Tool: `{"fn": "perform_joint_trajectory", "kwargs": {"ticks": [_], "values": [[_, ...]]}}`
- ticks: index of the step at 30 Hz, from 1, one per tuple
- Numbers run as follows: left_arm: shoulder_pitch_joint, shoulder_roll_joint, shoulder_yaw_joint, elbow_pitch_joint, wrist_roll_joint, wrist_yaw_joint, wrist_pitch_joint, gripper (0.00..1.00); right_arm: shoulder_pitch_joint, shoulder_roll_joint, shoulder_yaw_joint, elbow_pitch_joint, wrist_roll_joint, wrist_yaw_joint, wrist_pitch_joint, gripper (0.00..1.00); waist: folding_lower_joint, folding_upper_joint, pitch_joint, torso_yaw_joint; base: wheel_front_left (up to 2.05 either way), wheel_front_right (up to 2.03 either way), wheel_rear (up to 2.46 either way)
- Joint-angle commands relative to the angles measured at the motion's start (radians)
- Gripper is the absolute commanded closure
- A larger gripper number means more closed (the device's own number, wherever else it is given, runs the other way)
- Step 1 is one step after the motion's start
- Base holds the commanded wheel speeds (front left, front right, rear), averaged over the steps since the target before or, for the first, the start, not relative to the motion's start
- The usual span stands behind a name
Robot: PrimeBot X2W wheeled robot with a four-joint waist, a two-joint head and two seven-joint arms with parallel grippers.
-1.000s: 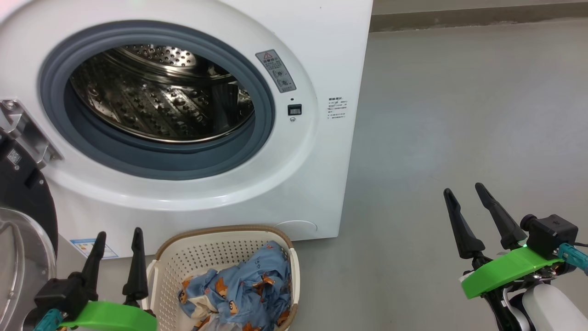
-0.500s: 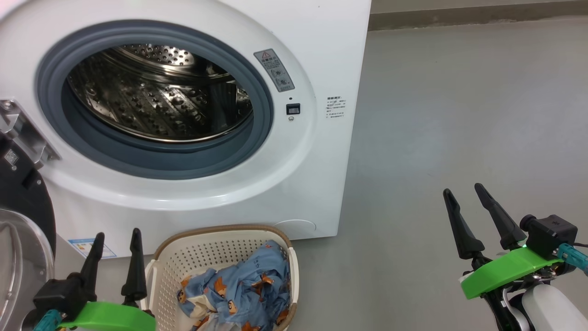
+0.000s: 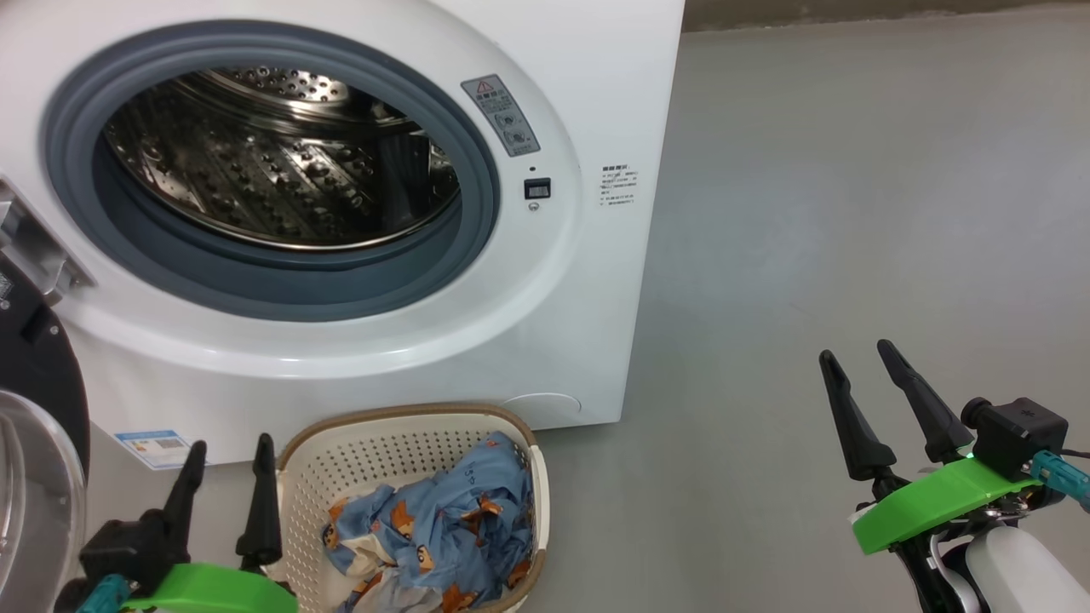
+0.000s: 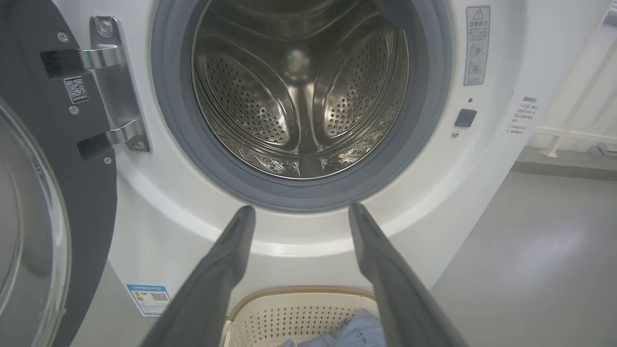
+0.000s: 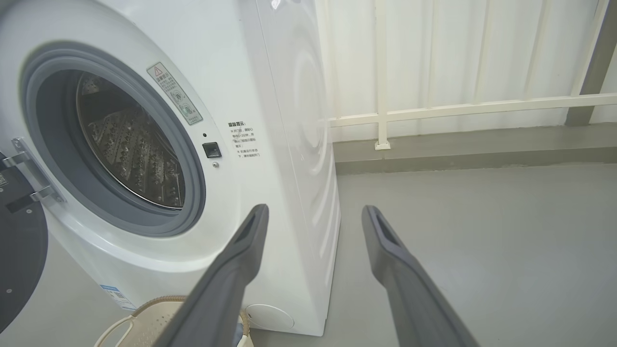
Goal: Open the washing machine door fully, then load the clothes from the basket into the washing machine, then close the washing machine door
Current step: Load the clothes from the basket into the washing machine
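Camera shifted — door point(image 3: 38, 383) open, blue printed clothes point(image 3: 443, 519) in basket point(image 3: 366, 468), left fingers point(image 3: 262, 494) and right fingers point(image 3: 851, 426) apart.

On the washer point(image 4: 168, 231) front, up and to the right of my left pincer point(image 4: 300, 207), a grey label point(image 4: 476, 46) has a red warning triangle at its top. The lines and pictograms under it are too small for me to read. Further right of that pincer, a block of small dark print point(image 4: 522, 115) in Chinese characters stands on the white panel; I cannot make out the words. Down and to the left of the pincer, low on the washer, is a blue sticker point(image 4: 148, 299) with a QR code and tiny print I cannot read. Far to the left, on the door point(image 4: 29, 48), a white sticker point(image 4: 76, 90) shows another QR code. From my right pincer point(image 5: 314, 207), the triangle label lies up and to the left. I can read no brand or number.
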State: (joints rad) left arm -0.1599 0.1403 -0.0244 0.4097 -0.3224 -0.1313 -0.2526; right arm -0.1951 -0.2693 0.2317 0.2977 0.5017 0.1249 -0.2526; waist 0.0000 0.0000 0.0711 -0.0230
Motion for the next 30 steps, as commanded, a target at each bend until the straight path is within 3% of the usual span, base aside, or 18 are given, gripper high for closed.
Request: {"fn": "perform_joint_trajectory", "kwargs": {"ticks": [1,16,30], "values": [[-0.036,0.022,0.029,-0.014,0.004,0.001,-0.009,0.0,-0.017,-0.012,0.022,-0.022,0.005,0.006,-0.009,0.0,0.0,0.0,0.006,-0.003,0.0,0.0,0.0],[-0.094,0.056,-0.044,0.061,-0.047,0.001,-0.009,0.0,-0.048,0.002,0.016,-0.036,-0.01,0.006,-0.009,0.0,0.0,0.0,0.11,-0.039,0.0,0.0,0.0],[-0.219,0.103,-0.149,0.16,-0.11,0.001,-0.009,0.0,-0.109,0.028,0.009,-0.053,-0.038,0.006,-0.009,0.0,0.0,0.0,0.275,-0.071,0.0,0.0,0.0]]}}
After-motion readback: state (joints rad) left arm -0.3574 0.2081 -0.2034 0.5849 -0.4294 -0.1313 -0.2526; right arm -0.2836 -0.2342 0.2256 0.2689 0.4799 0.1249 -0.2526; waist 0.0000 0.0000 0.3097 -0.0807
